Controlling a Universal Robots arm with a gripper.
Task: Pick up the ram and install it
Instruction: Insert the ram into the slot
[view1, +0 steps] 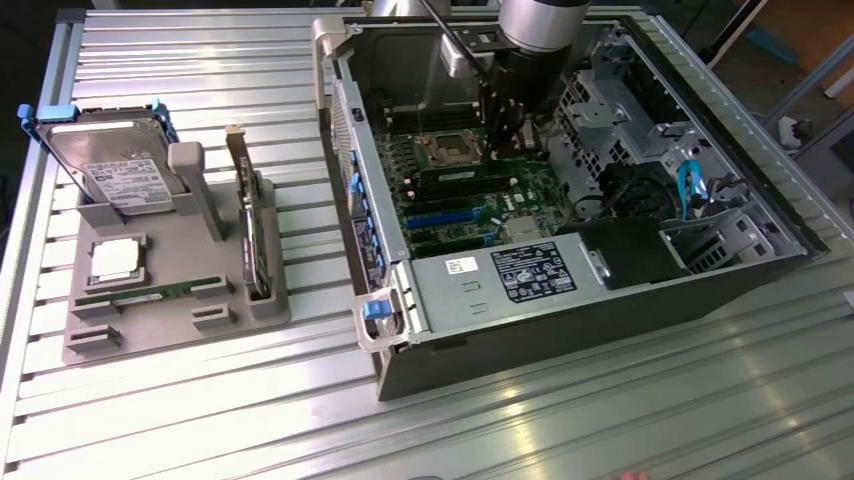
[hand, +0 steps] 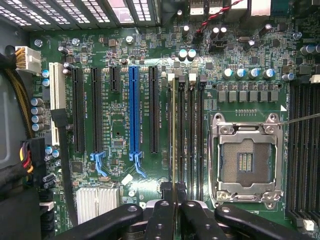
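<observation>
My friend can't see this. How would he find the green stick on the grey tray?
Find the open computer case; the grey tray sits on the exterior view's left of it. The ram stick stands on edge on it beside the square silver chip. It's the only long, thin, green strip there.

Ram (hand: 173, 130): thin green stick, seen edge-on, yellowish upper edge. Stands on long edge, straight along outermost slot of four-slot bank, side away from processor socket. One end pinched between gripper (hand: 173, 202) fingers. Seating depth: cannot tell.

Second ram (view1: 147, 293): same green stick, stands lengthwise in grey holder, 8 o'clock in exterior view, well apart from case.
</observation>
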